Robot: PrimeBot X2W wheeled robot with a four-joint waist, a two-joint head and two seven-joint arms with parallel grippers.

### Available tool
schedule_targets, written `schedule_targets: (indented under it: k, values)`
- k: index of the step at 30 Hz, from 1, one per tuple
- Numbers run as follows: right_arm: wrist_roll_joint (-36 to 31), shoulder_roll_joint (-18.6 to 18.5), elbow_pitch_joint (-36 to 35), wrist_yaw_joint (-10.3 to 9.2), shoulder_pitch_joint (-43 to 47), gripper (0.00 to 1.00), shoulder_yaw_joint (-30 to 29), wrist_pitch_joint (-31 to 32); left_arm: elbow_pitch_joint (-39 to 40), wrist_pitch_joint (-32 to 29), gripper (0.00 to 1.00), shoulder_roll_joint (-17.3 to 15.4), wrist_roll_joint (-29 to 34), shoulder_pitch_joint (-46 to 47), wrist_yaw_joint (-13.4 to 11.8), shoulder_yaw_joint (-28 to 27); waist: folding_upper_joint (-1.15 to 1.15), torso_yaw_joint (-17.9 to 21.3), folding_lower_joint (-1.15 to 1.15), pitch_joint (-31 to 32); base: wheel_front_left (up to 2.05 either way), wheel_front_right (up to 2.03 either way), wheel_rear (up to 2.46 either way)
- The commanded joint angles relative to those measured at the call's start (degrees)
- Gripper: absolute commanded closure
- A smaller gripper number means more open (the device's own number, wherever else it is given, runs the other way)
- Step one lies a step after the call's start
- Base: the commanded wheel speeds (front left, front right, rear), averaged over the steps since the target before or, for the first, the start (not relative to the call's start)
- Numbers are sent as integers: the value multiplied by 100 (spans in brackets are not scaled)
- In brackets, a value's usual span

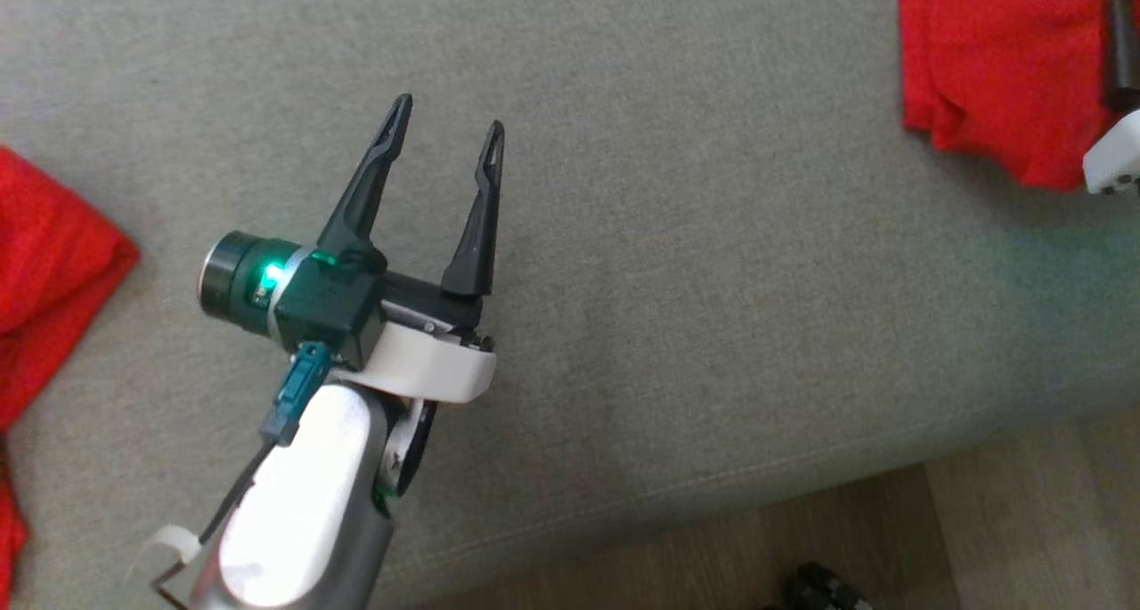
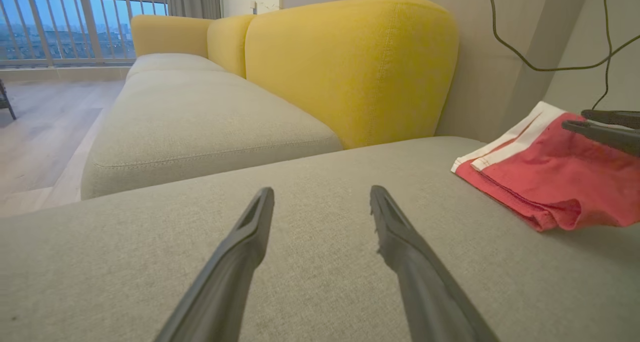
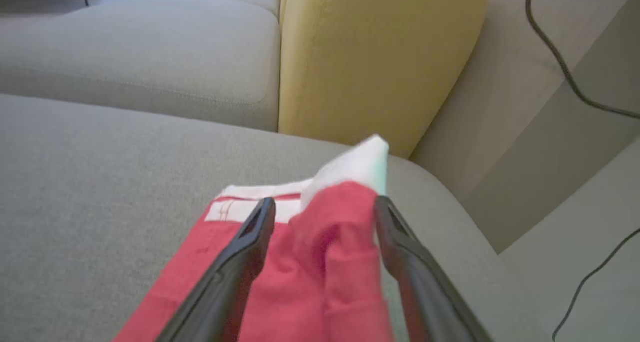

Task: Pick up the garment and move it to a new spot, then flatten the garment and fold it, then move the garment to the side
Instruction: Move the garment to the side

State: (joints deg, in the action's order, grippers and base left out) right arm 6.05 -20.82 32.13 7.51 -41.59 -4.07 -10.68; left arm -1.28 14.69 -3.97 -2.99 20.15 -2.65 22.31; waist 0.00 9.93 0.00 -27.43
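Garment (image 1: 997,67) on cushion (image 1: 668,236), far right

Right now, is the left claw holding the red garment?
No, the left claw is open above bare grey cushion, the red garment lying off to one side.

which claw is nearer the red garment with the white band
Right. The right claw sits over the folded red garment with the white band, fingers straddling a raised fold; the left claw is apart over grey cushion.
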Motion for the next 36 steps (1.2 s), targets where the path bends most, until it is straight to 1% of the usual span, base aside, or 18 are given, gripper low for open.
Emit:
schedule_targets:
  k: [1,8,15,23,27,31,33,36]
  values:
    - [-84,6,-266,-2,126,0,-19,-29,173,31,0,23,-60,-25,-76,-133,0,-128,0,195,0,0,0]
    - [-296,354,-786,-2,391,0,181,105,107,31,0,81,-227,-274,-198,-156,0,-471,0,754,0,0,0]
    - [-108,754,-1215,-2,848,0,465,171,66,31,0,102,-348,-670,-381,-306,0,-923,0,1429,0,0,0]
    - [73,1279,-1592,-2,1715,0,648,-3,56,31,0,107,-398,-1196,-565,-535,0,-1433,0,2069,0,0,0]
    - [44,1503,-1748,-2,2188,0,679,-128,7,31,0,108,-368,-1438,-608,-612,0,-1603,0,2317,0,0,0]
    - [-96,1636,-1929,-2,2595,0,773,-258,-26,31,0,108,-268,-1643,-584,-622,0,-1698,0,2494,0,0,0]
    - [-206,1684,-2023,-2,2796,0,716,-312,-41,31,0,109,-261,-1706,-565,-610,0,-1764,0,2568,0,0,0]
    - [-278,1753,-2157,-2,3092,0,602,-364,-17,31,0,109,-380,-1803,-611,-636,0,-1823,0,2646,0,0,0]
